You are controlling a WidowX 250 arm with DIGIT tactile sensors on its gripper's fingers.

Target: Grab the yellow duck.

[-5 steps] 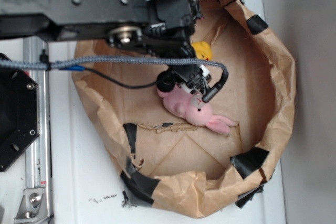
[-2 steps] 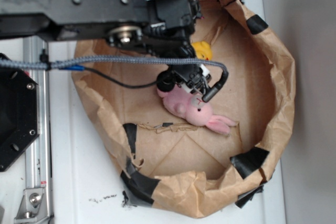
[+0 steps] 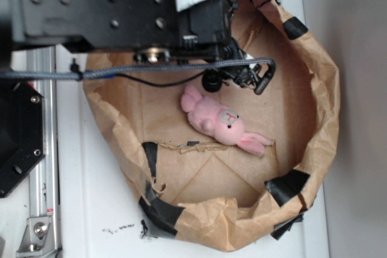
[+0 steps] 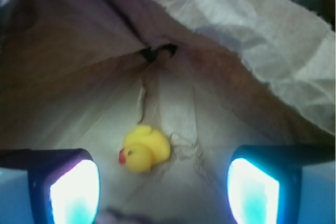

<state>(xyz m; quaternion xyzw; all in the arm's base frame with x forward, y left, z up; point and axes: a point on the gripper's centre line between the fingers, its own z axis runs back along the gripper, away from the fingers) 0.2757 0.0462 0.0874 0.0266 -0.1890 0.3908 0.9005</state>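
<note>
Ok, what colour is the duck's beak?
Red-orange, on the yellow duck; it shows best in the wrist view.

Duck lies inside the paper basket, on its floor between the spread fingers; bunny sits mid-basket.

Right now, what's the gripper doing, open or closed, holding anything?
Gripper: open and empty; the yellow duck lies on the paper ahead, between its fingers, untouched.

creased brown paper bin — plush bunny, glossy duck
</note>
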